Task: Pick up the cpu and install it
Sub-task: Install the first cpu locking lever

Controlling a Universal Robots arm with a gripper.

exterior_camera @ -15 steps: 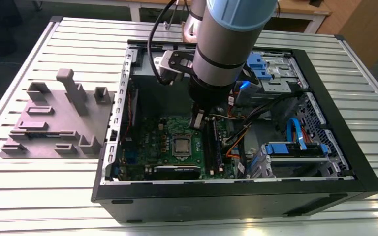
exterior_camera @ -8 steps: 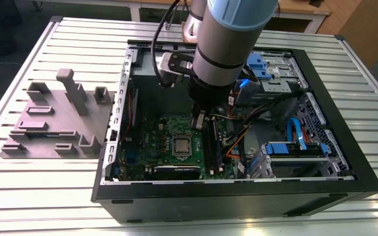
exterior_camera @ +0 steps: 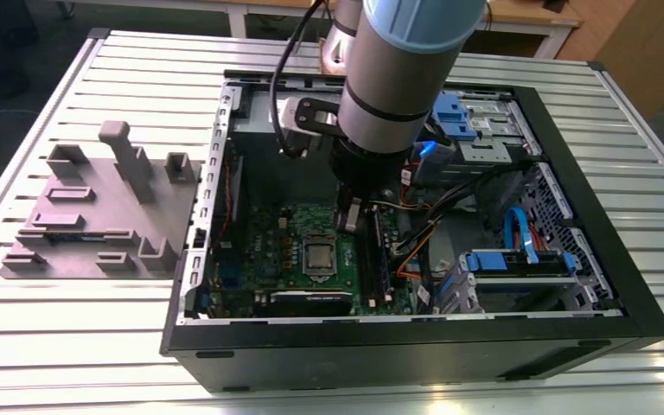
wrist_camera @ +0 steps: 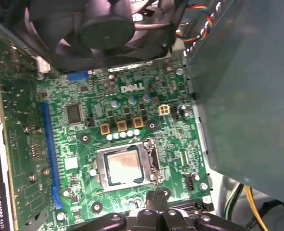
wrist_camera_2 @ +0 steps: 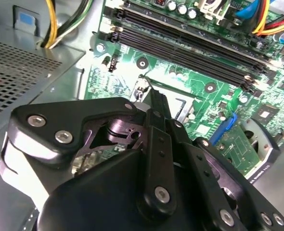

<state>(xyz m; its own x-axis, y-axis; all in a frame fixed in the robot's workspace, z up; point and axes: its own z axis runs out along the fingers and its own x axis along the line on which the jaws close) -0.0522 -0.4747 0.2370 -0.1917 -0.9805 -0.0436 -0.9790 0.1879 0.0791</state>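
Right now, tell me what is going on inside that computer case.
A robot arm reaches down into the open computer case, its gripper hanging just above the green motherboard. The cpu already lies in its socket frame on the board; the gripper is close beside it but holds nothing that I can see. A grey parts holder sits on the slatted table, at the exterior view's left of the case.
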